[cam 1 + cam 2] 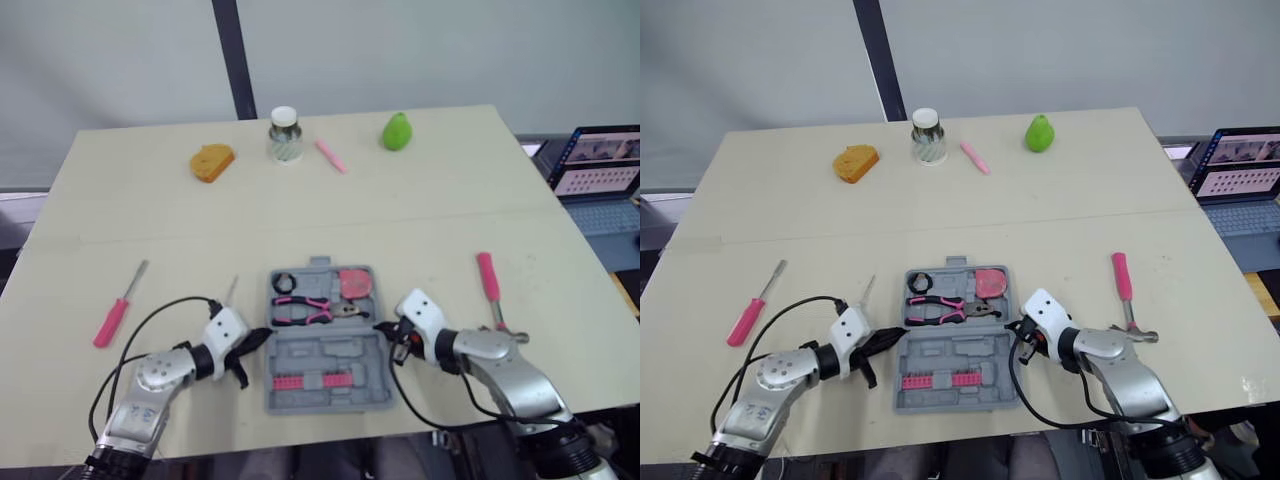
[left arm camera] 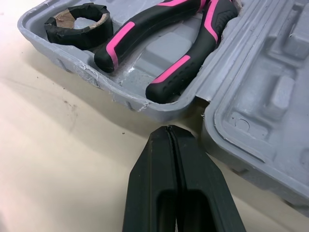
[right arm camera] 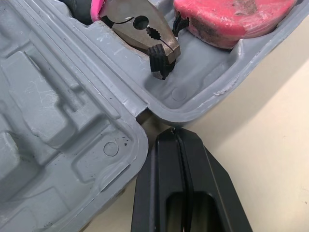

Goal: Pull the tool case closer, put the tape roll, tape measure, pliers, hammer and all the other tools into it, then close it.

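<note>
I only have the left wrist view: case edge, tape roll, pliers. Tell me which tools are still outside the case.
Observer: The hammer lies on the table, right of the case.
Operator: Report the left side too.
Observer: A pink-handled screwdriver lies well left of the case.
Operator: Give me the right gripper.
Observer: The right gripper is shut, at the case's right edge beside the hinge, holding nothing.
</note>
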